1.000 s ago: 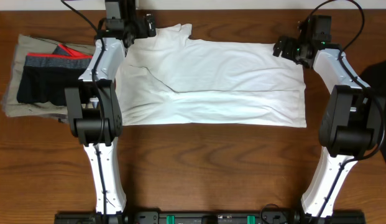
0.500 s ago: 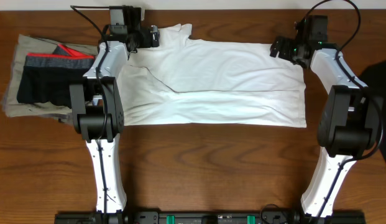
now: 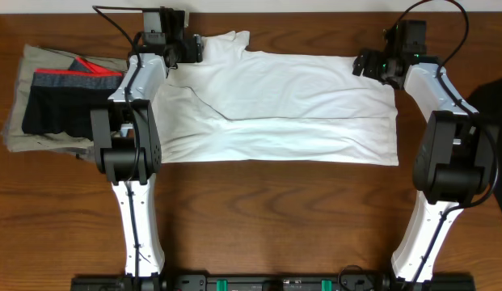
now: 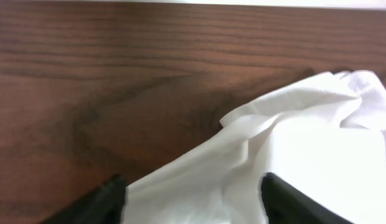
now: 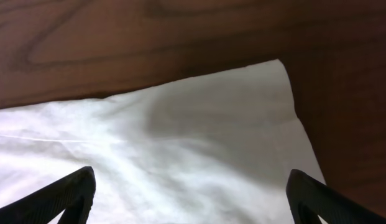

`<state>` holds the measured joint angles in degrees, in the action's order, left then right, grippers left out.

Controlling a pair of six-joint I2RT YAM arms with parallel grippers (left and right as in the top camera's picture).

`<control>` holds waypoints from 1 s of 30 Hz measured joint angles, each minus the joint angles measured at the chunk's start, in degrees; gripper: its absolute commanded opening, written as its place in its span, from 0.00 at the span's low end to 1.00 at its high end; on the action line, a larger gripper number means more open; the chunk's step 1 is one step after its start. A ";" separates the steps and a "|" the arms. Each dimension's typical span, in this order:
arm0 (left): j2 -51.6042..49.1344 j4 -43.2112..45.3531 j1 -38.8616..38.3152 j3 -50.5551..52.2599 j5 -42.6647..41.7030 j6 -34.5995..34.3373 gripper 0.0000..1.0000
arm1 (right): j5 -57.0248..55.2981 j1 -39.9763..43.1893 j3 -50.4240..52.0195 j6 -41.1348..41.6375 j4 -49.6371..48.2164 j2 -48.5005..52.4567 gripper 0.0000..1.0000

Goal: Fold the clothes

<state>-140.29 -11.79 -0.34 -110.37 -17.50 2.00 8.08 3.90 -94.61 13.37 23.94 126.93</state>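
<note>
1. While the white T-shirt (image 3: 283, 105) lies flat across the desk (image 3: 275, 218), the left end effector (image 4: 194, 196) straddles its bunched far fold, jaws apart, unclenched.
2. Over the shirt's far right corner, the right end effector (image 5: 191, 199) hovers released, jaws wide.

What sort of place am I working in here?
Probably a tabletop clothes-folding workstation: a wooden table, a white T-shirt laid out on it, and a stack of folded clothes at the left end.
</note>
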 measured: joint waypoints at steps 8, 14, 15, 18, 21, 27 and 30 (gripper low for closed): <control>0.00 -0.48 0.00 0.00 0.07 0.44 0.62 | -2.54 0.31 0.00 -5.42 -2.40 0.00 0.98; -0.42 -0.42 0.00 0.02 0.09 0.59 0.44 | -2.71 1.99 0.00 -8.02 -2.86 0.00 0.99; -0.66 -0.37 0.00 0.00 0.11 0.59 0.44 | -2.73 2.36 0.00 -8.22 -2.84 0.00 0.99; -1.79 -0.37 0.00 0.00 0.09 0.85 0.44 | -2.73 3.32 0.00 -8.48 -2.82 0.00 0.99; -2.36 0.02 0.02 -0.07 0.13 0.96 0.54 | -2.73 3.52 0.00 -8.68 -2.84 0.00 0.99; -2.36 1.09 -0.07 -0.07 1.36 0.85 0.64 | -2.71 3.45 0.00 -9.09 -2.82 0.00 0.99; -2.36 0.85 -0.07 -0.07 1.40 0.87 0.71 | -2.69 3.45 0.00 -9.53 -2.84 0.00 0.99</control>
<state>-142.65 -10.94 -0.40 -110.43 -16.10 2.87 5.39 7.35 -94.61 3.84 21.10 126.93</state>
